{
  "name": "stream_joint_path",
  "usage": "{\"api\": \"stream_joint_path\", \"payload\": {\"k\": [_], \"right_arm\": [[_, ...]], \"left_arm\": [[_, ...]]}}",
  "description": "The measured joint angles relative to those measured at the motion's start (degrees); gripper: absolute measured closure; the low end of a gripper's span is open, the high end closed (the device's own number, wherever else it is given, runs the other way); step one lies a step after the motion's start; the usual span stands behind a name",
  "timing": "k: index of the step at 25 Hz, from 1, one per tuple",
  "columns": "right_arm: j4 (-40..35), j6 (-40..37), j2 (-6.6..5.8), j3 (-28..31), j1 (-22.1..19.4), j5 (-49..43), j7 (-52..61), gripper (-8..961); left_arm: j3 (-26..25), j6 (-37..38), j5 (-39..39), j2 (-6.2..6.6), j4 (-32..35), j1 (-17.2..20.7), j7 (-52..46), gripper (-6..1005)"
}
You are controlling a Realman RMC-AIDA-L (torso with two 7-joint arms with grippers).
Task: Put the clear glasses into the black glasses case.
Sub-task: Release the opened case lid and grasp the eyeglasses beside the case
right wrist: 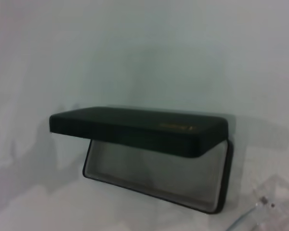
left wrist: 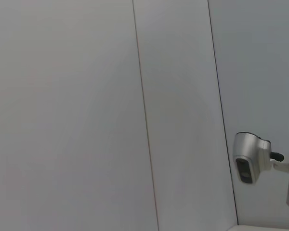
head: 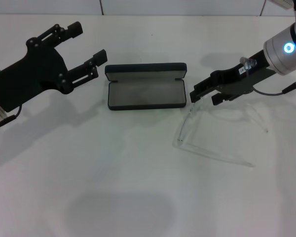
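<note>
Lying open on the plain white surface (head: 138, 197), the rectangular black hard-shell glasses case (head: 146, 92) with rounded corners serves as the landmark here. Its lid stands raised along the far edge, and the grey-lined tray below it holds nothing. In the right wrist view the same case (right wrist: 149, 132) shows small orange lettering on the lid's outer face. Nothing rests on the surface between the case and either arm.

The clear, colourless plastic glasses (head: 207, 140) with a one-piece wraparound lens and thin transparent arms sit to the right of the case and nearer the robot, outside it, with their arms unfolded and stretching away from the case. A corner of the clear plastic also shows in the right wrist view (right wrist: 272, 197), just beside the case's end.

The right gripper (head: 202, 95), black on a silver wrist with a lit blue ring, is just off the case's right end, directly above the lens end of the glasses. Its jaws stand well apart; I cannot tell whether they touch or pinch the lens.

The left gripper (head: 89, 47) hovers off the case's left end, raised above the surface. Its jaws are spread wide and hold nothing. The left wrist view faces a pale panelled wall (left wrist: 86, 115), with a silver device (left wrist: 248, 158) near the picture's edge.
</note>
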Motion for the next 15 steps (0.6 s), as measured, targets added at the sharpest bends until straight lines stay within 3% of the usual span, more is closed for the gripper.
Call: {"api": "stream_joint_path", "payload": {"k": [5, 15], "right_arm": [[2.2, 0.5, 0.09, -0.2, 1.0, 0.1, 0.0, 274], [10.1, 3.4, 0.10, -0.2, 7.5, -0.1, 0.6, 284]], "left_arm": [[0.0, 0.0, 0.0, -0.12, -0.2, 0.0, 0.3, 226], [0.1, 0.0, 0.2, -0.20, -0.3, 0.1, 0.6, 227]]}}
